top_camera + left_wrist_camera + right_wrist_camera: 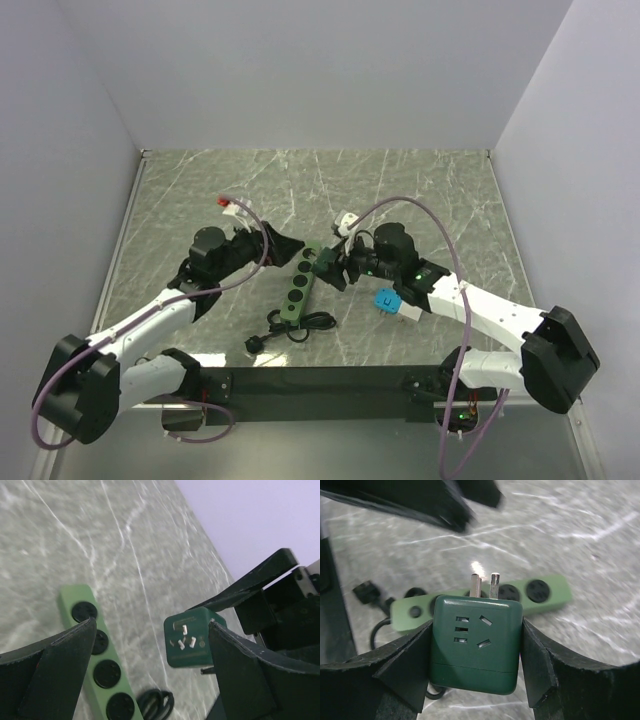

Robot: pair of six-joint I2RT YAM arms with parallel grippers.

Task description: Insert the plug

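Right jaws were clamped on the green plug [476, 642], squarely between them — prongs out past their tips, toward the power strip [547, 594] on the surface [580, 535]. Left jaws gaped wide, empty.

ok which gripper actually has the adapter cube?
The right gripper, clamped on both sides of the dark green adapter cube. The left gripper stands wide open, holding nothing.

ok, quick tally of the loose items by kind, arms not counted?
Power strip, light green, with its black cord: 1
Adapter plug, dark green, held in the right gripper: 1
Adapter cube, light blue, on the table: 1
Total: 3
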